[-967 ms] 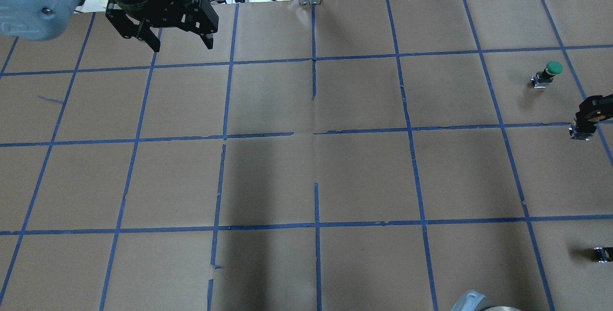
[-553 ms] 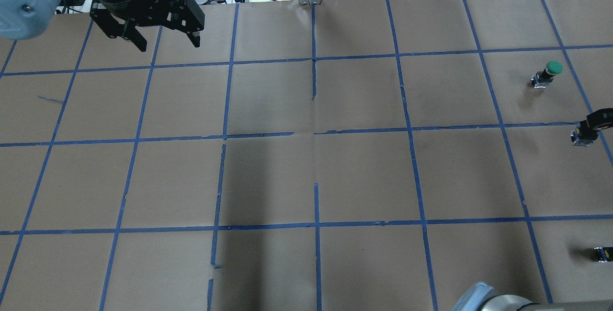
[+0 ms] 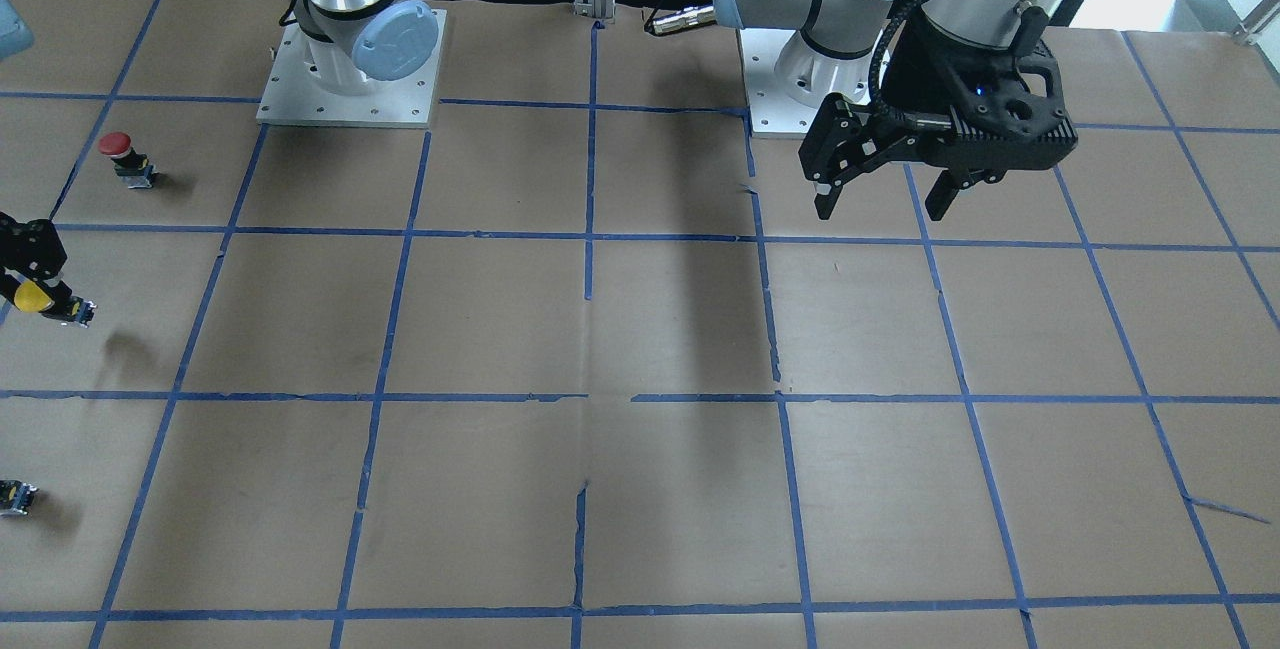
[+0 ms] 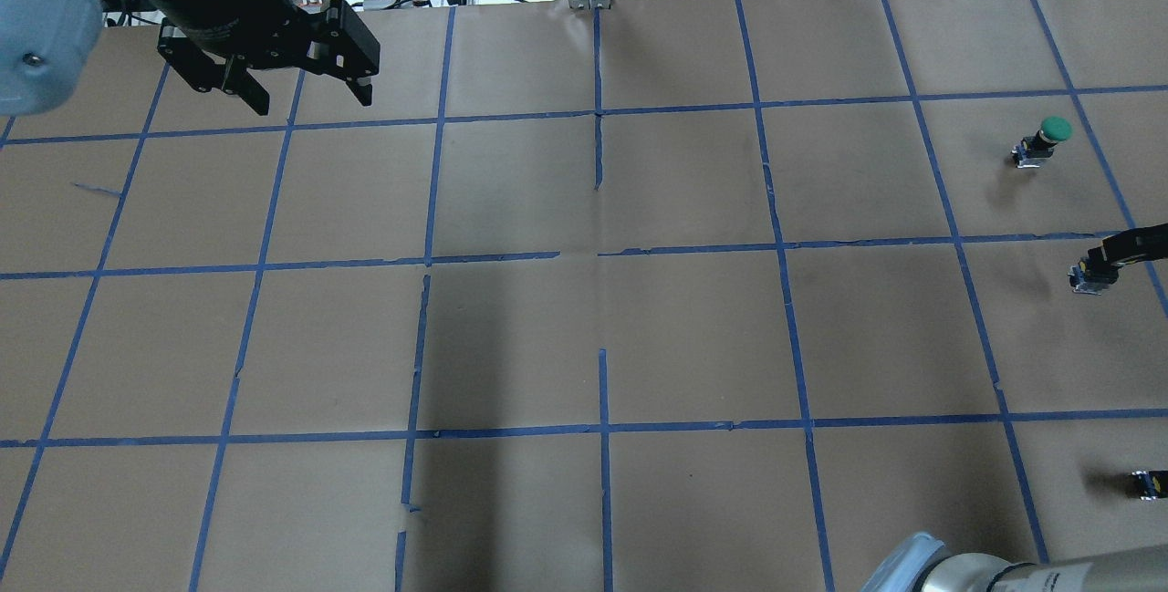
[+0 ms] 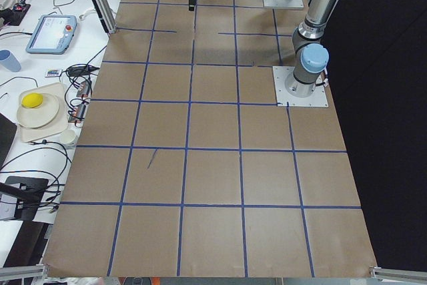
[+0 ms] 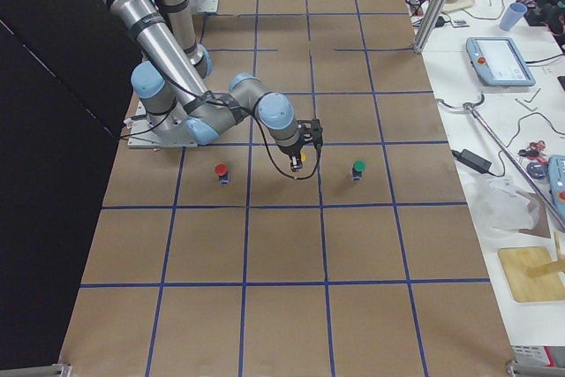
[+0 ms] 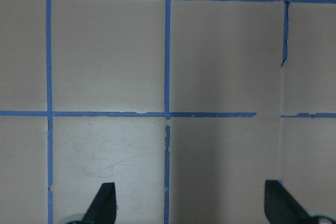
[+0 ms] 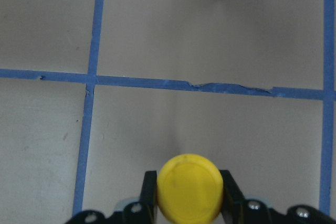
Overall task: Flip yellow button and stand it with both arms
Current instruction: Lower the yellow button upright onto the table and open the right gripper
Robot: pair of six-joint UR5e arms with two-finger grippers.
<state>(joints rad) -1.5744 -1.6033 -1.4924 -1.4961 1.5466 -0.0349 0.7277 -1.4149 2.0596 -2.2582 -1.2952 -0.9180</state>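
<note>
Holding the yellow button (image 8: pixel 190 182) in my right gripper (image 8: pixel 189 199), I had the fingers closed on either side of it, the round cap facing my wrist camera and filling the gap between them. From across the table its black-grey body poked out past the fingers, and its shadow lay on the paper a little apart from it, so I judged it was lifted just clear of the table (image 3: pixel 640 329), out at the far end on my right side. The red button (image 3: pixel 118 151) stood upright in the next square toward my base, and the green button (image 4: pixel 1048 136) stood upright on the other side, both well clear of my grip. My left gripper (image 3: pixel 885 191) hung over the opposite half of the table with its fingers spread wide and nothing between them, well apart from the button. By my reckoning only the pickup was done. The button was not yet turned over, and the button was not yet stood on the paper.
</note>
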